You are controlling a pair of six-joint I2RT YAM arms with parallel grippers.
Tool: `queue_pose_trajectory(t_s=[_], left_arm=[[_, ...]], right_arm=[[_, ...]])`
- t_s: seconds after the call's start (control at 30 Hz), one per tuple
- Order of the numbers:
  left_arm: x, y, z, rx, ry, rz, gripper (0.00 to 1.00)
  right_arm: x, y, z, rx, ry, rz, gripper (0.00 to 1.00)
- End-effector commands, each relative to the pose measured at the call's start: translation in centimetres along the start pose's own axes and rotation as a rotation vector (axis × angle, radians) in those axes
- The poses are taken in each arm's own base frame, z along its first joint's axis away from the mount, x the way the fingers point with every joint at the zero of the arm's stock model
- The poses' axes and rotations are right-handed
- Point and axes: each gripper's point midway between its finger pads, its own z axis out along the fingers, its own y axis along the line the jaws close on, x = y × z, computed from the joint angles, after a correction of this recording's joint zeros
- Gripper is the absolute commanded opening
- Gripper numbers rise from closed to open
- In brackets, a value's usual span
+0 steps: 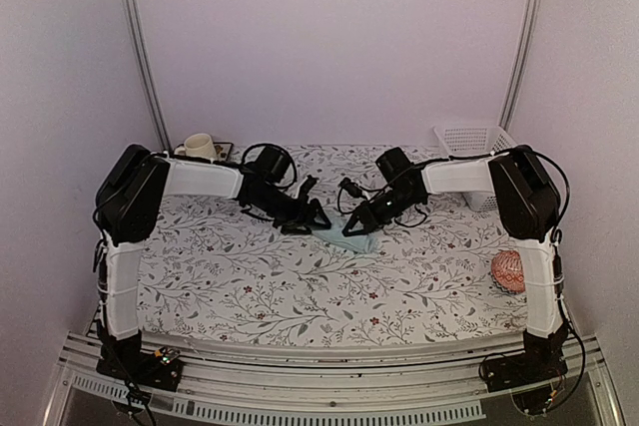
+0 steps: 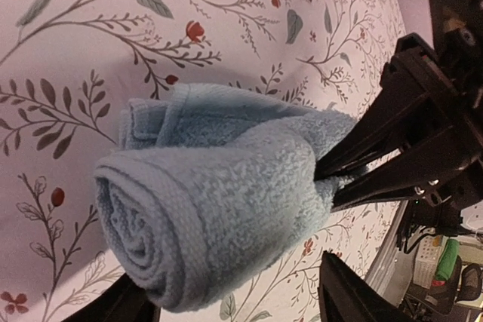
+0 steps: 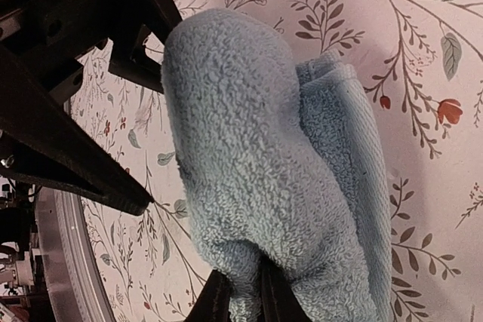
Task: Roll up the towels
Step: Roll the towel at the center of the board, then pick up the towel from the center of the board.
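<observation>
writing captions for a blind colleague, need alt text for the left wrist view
A light blue towel, rolled into a fat cylinder, sits on a floral tablecloth, with the right gripper pinching its right-hand end. The left gripper is open, its black fingertips showing at the bottom edge on either side of the roll.

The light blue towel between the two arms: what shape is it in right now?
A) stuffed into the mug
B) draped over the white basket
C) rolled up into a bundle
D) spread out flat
C: in the left wrist view the light blue towel shows a spiral of layers at its near end, and the right gripper is pinching its far end.
</observation>
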Motion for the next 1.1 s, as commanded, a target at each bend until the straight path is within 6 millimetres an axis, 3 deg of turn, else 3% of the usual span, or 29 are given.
queue_pose_trajectory(t_s=[0.0, 0.17, 0.43, 0.83, 1.07], left_arm=[[-1.0, 0.2, 0.6, 0.054, -0.006, -0.035, 0.69], [-1.7, 0.8, 1.3, 0.044, -0.006, -0.043, 0.67], [-3.1, 1.2, 2.5, 0.025, 0.000, -0.041, 0.69], [-2.1, 2.8, 4.9, -0.069, 0.085, 0.015, 0.51], [-3.0, 2.9, 5.2, -0.101, 0.077, 0.036, 0.52]], right_arm=[[0.7, -1.7, 0.2, 0.071, 0.017, 0.087, 0.15], [0.7, -2.0, 0.7, 0.062, 0.010, 0.169, 0.15], [-0.1, -0.6, 0.5, 0.003, 0.005, 0.161, 0.17], [-1.6, -1.1, 0.2, 0.028, 0.013, 0.168, 0.27], [-3.0, -1.6, -2.5, 0.081, -0.034, 0.173, 0.46]])
